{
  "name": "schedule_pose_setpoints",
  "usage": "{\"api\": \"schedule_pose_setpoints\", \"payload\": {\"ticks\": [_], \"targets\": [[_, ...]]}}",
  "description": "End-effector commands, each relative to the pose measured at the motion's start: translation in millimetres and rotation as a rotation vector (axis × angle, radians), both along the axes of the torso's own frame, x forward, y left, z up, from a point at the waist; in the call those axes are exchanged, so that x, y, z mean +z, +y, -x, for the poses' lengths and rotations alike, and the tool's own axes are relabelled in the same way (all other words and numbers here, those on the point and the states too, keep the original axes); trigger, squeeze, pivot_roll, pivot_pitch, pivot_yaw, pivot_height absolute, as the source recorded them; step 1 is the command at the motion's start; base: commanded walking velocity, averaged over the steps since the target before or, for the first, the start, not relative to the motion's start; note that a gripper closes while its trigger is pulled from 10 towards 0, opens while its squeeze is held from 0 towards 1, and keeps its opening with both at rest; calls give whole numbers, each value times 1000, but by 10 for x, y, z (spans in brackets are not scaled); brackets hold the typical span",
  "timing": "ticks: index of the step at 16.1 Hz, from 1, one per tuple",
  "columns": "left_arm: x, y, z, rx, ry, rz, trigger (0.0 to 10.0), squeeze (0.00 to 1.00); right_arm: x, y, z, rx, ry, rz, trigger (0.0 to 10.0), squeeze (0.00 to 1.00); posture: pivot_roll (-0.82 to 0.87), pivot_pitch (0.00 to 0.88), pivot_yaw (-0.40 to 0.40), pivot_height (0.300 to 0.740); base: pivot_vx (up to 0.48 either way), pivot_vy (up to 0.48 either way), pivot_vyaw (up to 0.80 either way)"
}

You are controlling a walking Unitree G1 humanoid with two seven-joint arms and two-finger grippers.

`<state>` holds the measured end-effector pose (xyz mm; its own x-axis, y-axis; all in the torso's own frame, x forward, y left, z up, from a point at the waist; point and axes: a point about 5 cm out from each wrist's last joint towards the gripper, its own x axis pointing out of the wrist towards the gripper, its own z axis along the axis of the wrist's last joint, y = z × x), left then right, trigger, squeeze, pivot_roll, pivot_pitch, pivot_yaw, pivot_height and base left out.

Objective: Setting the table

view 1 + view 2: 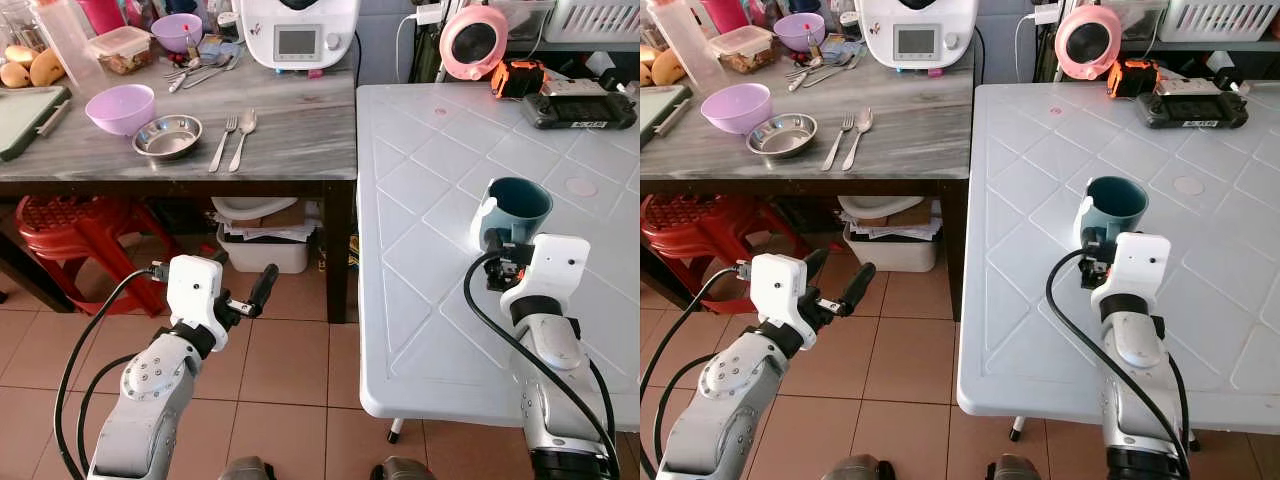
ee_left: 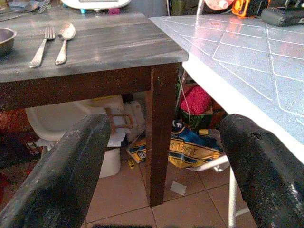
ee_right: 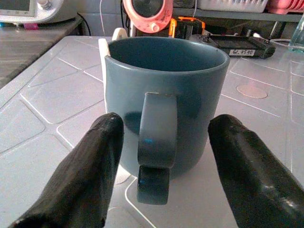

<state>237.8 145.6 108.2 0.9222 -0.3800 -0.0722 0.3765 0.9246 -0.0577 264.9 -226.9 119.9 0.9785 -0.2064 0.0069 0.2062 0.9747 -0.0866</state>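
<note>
A blue-green mug [image 3: 166, 104] stands upright and empty on the white tabletop [image 1: 430, 300], its handle turned toward the right hand [image 3: 164, 166], whose released fingers sit either side of that handle without touching it. On the grey tabletop [image 1: 290, 130] to the far left, a lilac bowl [image 1: 120, 107] sits just beside an empty steel dish [image 1: 168, 136], with a fork [image 1: 222, 142] and spoon [image 1: 243, 137] to their right. The left hand [image 1: 255, 295] hangs released over the tiled floor, in front of that tabletop's near edge.
</note>
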Motion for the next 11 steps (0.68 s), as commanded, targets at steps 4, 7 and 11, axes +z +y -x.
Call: {"api": "schedule_pose_setpoints", "payload": {"ticks": [4,7,11], "targets": [[27,-2,-19,1,-6,-12,10000,0,0,-1,-8,16,11,-2,0,0,21,58,69,740,0,0,0],[21,-4,-28,1,-5,-12,10000,0,-3,-4,-12,15,12,-6,0,0,19,53,69,740,0,0,0],[15,-15,-48,-1,-5,-11,10000,0,-9,1,-21,19,12,-13,0,0,14,43,66,740,0,0,0]]}}
